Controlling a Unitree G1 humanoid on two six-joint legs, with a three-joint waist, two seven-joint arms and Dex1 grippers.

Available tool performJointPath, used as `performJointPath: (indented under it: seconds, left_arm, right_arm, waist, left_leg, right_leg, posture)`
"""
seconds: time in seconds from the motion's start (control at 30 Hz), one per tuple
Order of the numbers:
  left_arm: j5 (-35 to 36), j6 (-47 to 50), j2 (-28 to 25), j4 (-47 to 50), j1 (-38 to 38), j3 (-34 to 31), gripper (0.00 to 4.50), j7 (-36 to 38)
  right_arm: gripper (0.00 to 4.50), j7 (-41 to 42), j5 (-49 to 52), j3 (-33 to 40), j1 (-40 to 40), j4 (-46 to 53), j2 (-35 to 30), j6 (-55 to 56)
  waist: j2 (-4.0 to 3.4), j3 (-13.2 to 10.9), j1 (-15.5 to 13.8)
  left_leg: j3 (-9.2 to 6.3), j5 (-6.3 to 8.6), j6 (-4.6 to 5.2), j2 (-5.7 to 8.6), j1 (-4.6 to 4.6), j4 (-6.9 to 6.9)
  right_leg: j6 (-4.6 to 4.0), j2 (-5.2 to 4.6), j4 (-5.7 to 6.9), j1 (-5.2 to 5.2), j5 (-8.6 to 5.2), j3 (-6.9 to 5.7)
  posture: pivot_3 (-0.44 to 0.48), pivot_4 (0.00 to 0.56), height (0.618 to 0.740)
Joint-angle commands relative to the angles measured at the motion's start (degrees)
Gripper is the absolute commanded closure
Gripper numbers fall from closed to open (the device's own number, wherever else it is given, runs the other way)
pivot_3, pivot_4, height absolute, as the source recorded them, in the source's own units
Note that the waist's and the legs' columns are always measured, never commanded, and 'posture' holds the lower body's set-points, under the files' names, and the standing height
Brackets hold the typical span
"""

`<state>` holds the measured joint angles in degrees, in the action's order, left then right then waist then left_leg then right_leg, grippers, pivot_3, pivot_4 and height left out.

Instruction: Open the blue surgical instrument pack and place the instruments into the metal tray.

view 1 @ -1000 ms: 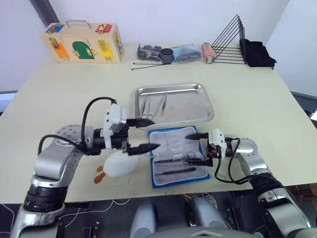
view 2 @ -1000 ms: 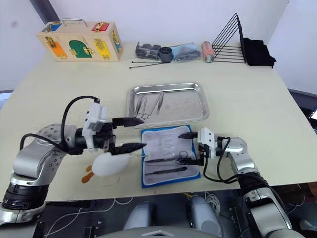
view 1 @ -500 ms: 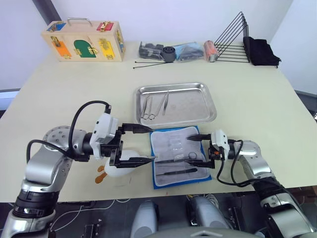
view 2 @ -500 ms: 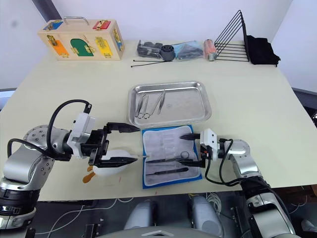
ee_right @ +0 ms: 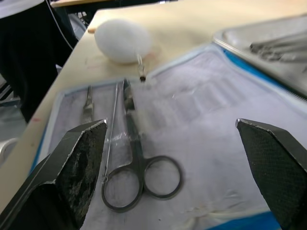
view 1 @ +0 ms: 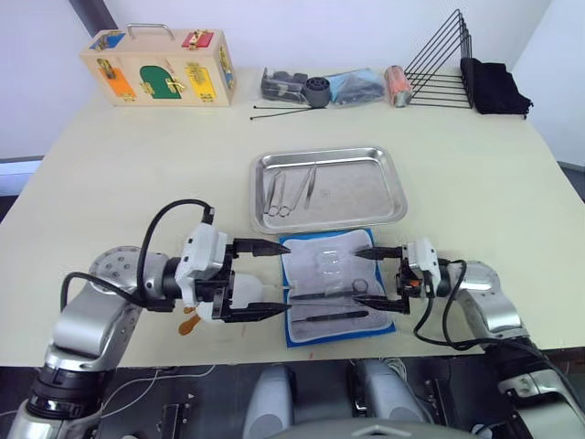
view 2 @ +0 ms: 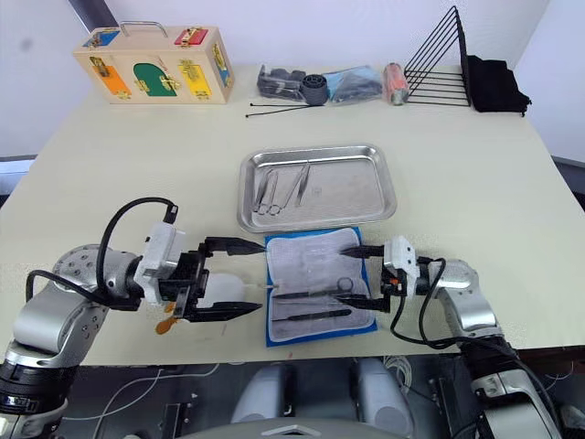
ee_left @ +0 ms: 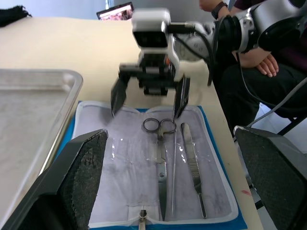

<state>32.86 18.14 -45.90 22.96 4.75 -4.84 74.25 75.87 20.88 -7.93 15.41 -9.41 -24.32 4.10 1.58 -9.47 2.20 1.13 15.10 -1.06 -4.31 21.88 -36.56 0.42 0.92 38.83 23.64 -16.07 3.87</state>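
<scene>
Both arms low; left gripper and right gripper gape, flanking opened pack.

One blue surgical instrument pack, lying open, and one metal tray. Instruments: three in the pack, namely one pair of scissors, one thin probe and one scalpel handle; about three more in the tray, exact number unclear.
</scene>
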Motion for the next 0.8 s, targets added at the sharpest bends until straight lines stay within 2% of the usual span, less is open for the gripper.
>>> performJointPath:
  seconds: [0.03,0.23,0.53,0.8]
  left_arm:
    - [-0.34,-0.19,0.74,4.63,-2.39,1.12,0.01,-2.93]
    - [-3.75,-1.89,3.19,5.22,-6.17,4.23,0.01,-7.63]
    - [-10.37,-11.89,5.63,-6.46,-3.11,10.58,0.01,-3.67]
    - [-14.03,-17.39,6.95,-13.50,-1.41,13.46,0.01,-2.22]
  right_arm:
    - [0.00,1.13,3.52,2.90,-1.04,5.30,-3.09,-1.89]
    - [0.00,2.10,7.43,5.62,-3.25,11.17,-8.24,-5.35]
    - [0.00,1.82,13.79,10.79,-7.15,21.71,-15.39,-12.43]
    - [0.00,0.12,17.24,14.37,-10.02,28.26,-18.89,-16.21]
  waist:
    - [-0.01,-0.05,0.00]
    - [0.02,-0.18,-0.01]
    - [-0.05,-0.26,-0.26]
    - [-0.05,-0.27,-0.25]
  left_leg:
    - [0.00,0.00,0.00,0.00,0.00,0.00]
    - [0.00,0.00,0.00,0.01,0.00,-0.03]
    - [-0.01,0.00,0.01,0.04,0.07,-0.26]
    - [-0.02,0.00,0.01,0.06,0.11,-0.49]
  right_leg:
    - [0.00,0.00,0.00,0.00,0.00,-0.01]
    - [0.01,0.00,0.01,-0.01,0.00,0.01]
    - [0.11,0.02,0.07,-0.03,0.06,-0.07]
    - [0.25,0.03,0.12,-0.07,0.14,-0.05]
  posture:
    - [0.000,0.150,0.740]
    - [0.000,0.150,0.740]
    - [0.000,0.150,0.740]
    - [0.000,0.150,0.740]
